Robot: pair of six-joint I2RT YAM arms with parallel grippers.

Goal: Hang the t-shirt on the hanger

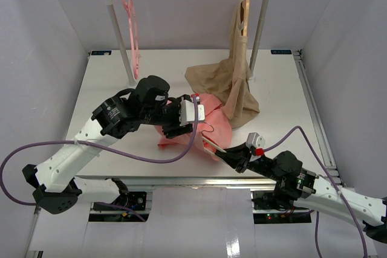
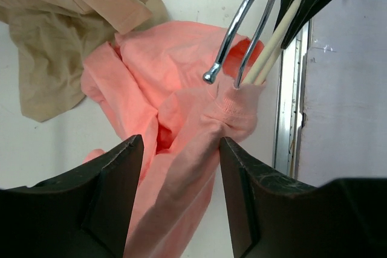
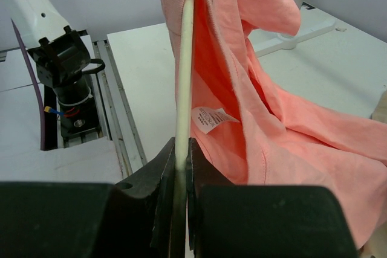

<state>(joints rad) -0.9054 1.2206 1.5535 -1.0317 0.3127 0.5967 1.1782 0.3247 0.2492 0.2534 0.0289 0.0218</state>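
The t-shirt (image 1: 214, 125) lies bunched at the middle of the table (image 1: 109, 89), its collar gathered round the base of the hanger's (image 3: 183, 58) hook. The right gripper (image 3: 180, 149) is clenched on the hanger's cream bar. The left gripper (image 2: 180, 143) straddles a fold of shirt, jaws apart; I cannot tell whether it pinches. At 1 o'clock lies a beige garment (image 1: 221, 80).

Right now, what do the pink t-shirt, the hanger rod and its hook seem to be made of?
The t-shirt: soft matte fabric, probably cotton knit; it folds and wrinkles. The hanger: smooth cream rod, maybe plastic or painted wood; the look leaves it open. The hook: shiny metal, with bright reflections.
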